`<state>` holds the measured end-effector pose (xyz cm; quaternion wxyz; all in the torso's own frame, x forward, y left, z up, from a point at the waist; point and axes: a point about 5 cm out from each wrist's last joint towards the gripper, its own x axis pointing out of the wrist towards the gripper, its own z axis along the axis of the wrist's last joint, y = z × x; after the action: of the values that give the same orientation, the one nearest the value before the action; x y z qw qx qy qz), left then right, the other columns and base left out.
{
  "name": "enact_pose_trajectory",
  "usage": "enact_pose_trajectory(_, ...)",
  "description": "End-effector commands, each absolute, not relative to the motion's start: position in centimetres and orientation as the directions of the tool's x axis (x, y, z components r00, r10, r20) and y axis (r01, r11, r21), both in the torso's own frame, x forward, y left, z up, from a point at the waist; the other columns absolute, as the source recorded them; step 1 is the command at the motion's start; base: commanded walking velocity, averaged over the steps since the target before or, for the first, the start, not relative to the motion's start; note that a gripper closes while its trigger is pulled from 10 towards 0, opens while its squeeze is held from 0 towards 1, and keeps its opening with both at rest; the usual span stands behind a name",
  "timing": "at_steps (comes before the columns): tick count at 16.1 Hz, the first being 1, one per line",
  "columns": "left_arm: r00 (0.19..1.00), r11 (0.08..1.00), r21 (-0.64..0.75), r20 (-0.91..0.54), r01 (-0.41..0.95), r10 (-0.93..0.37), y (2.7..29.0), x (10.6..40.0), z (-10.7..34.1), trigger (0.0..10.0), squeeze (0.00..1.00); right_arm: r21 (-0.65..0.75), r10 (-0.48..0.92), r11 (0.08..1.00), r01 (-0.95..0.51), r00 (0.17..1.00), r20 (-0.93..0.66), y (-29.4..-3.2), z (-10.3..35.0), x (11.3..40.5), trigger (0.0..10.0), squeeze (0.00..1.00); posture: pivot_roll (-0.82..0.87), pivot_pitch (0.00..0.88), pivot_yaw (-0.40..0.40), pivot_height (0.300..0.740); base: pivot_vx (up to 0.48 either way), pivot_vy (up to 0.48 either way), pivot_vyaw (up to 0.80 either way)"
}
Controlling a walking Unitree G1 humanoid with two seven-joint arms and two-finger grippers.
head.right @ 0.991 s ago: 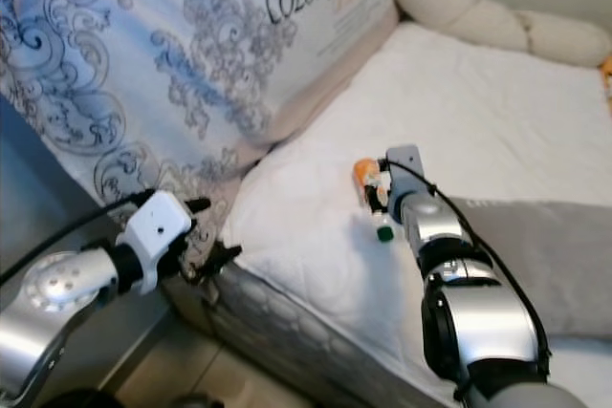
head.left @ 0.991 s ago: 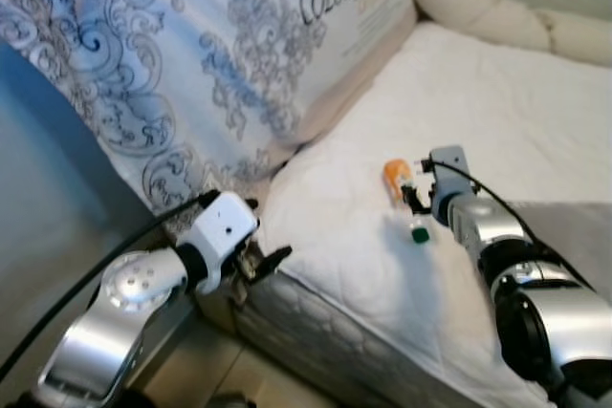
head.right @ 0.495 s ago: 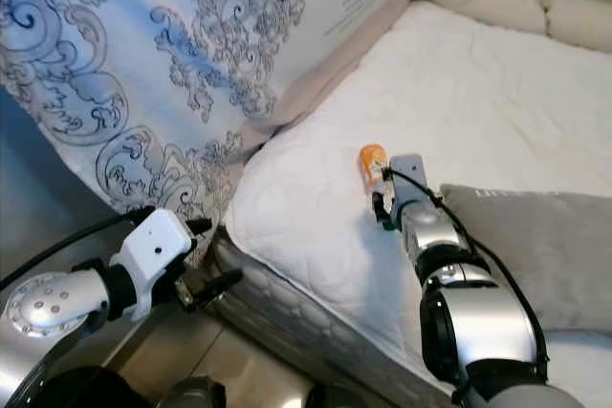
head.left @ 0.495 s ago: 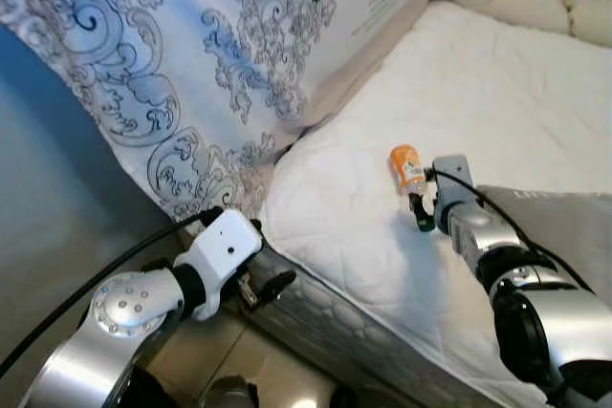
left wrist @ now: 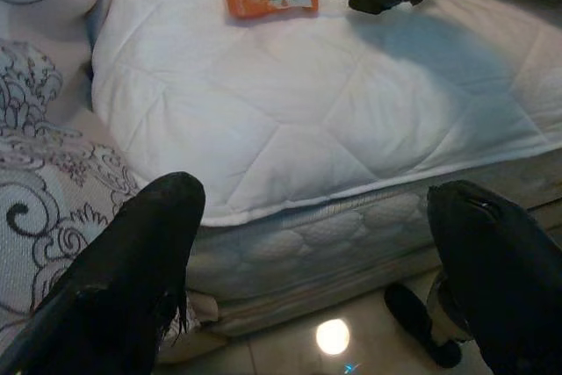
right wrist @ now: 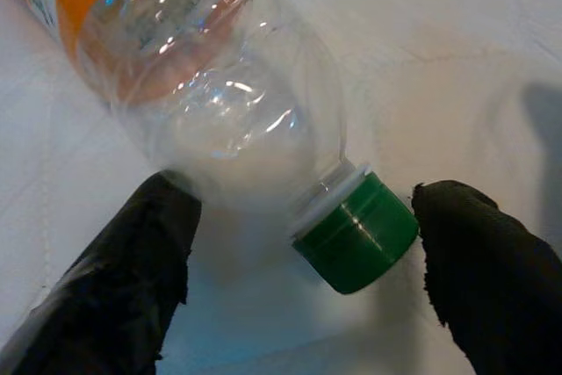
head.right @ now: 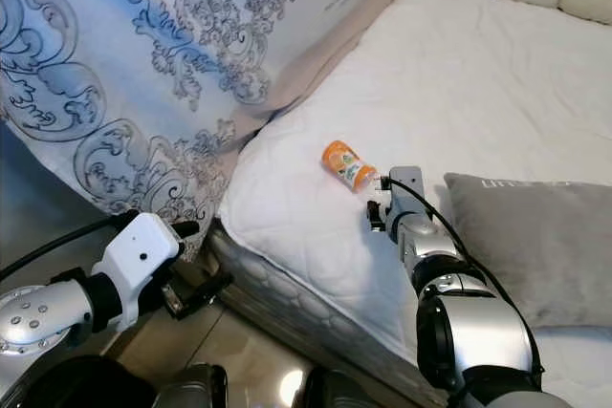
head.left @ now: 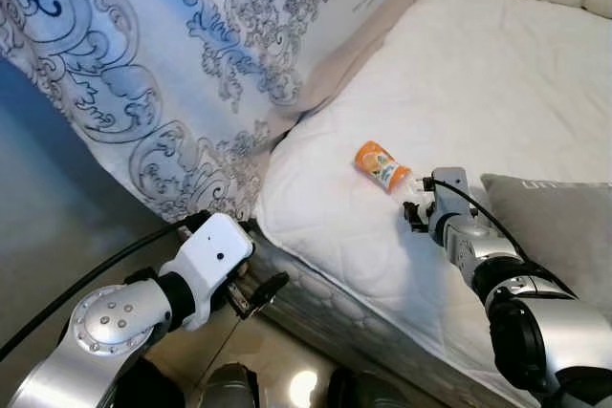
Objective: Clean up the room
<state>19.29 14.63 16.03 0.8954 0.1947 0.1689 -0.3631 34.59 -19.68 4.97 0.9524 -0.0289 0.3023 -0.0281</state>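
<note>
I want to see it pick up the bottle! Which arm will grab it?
Probably the right. Its gripper is open around the green-capped neck of the bottle on the bed. The left gripper is beside the mattress edge.

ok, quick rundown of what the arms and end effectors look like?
Both arms are silver metal with round joints. The left arm has a white wrist block and a black cable. The right arm has a grey wrist and a thin black cable. Each end effector has two long black fingers.

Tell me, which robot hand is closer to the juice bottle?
Right. The right gripper straddles the bottle at its green cap, fingers open. The left gripper hangs off the mattress edge, apart.
</note>
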Motion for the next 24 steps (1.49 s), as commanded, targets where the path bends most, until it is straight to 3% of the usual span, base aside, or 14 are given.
enact_pose_trajectory(1, 0.682, 0.66, 0.232, -0.443, 0.715, -0.582, 14.7, 19.1, 16.3, 10.0, 0.0, -0.056, -0.073, 0.997, 0.05, 0.808, -0.585, -20.0, 4.5, 34.2, 0.0, 0.0, 0.3, 0.178, -0.073, 0.74, 0.0, 0.0, 0.0)
enact_pose_trajectory(19, 0.684, 0.658, 0.236, -0.429, 0.715, -0.59, 14.1, 20.3, 16.4, 10.0, 0.0, -0.002, -0.021, 1.0, 0.025, 0.791, -0.611, -19.4, 4.1, 34.0, 0.0, 0.0, 0.29, 0.138, -0.075, 0.74, 0.0, 0.0, 0.0)
enact_pose_trajectory(22, 0.693, 0.654, 0.256, -0.415, 0.711, -0.59, 14.1, 21.2, 16.3, 10.0, 0.0, 0.033, -0.001, 0.999, 0.025, 0.814, -0.58, -19.2, 4.6, 34.4, 0.0, 0.0, 0.28, 0.093, -0.079, 0.74, 0.0, 0.0, 0.0)
enact_pose_trajectory(24, 0.712, 0.675, 0.253, -0.389, 0.693, -0.585, 14.0, 22.2, 16.2, 10.0, 0.0, 0.099, 0.015, 0.994, 0.044, 0.852, -0.524, -19.2, 5.6, 35.0, 0.0, 0.0, 0.24, 0.013, -0.078, 0.74, 0.0, 0.0, 0.0)
